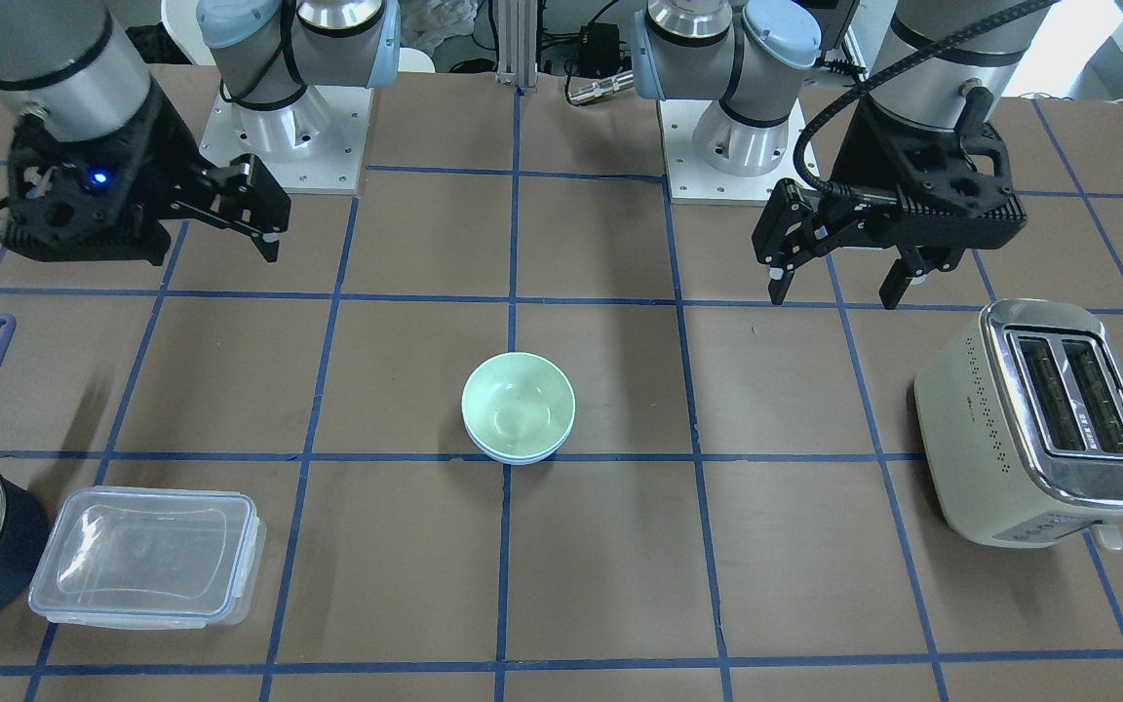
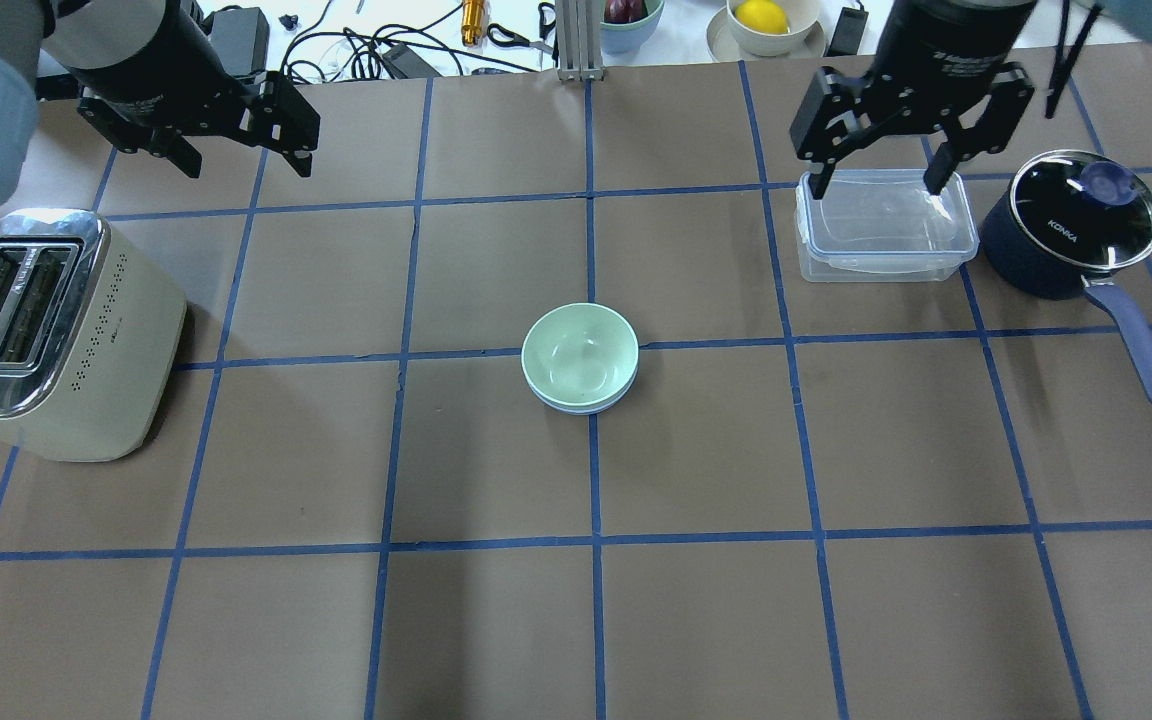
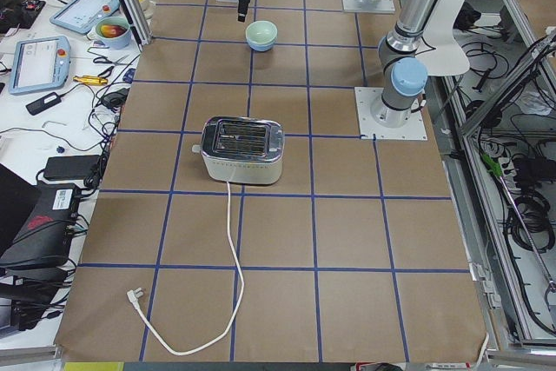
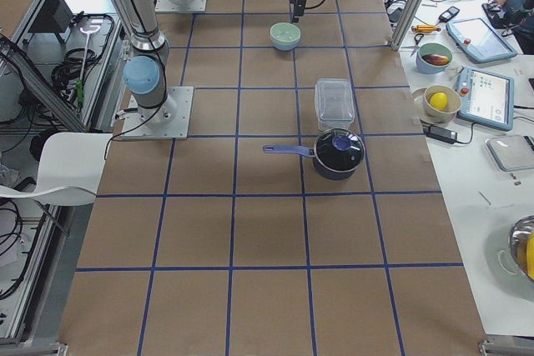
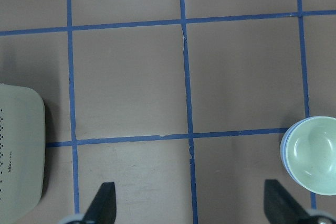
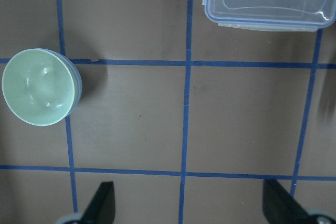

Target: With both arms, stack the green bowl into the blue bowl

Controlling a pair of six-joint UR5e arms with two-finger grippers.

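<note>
Left gripper (image 2: 248, 160) spread wide, empty; right gripper (image 2: 874, 187) same. Green bowl (image 2: 579, 355) nested in blue bowl (image 6: 77, 85) (only blue rim shows), on table (image 2: 436, 620) between them, well apart from each.

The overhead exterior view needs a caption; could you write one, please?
Green bowl nested in blue bowl; left gripper and right gripper open, empty.
</note>
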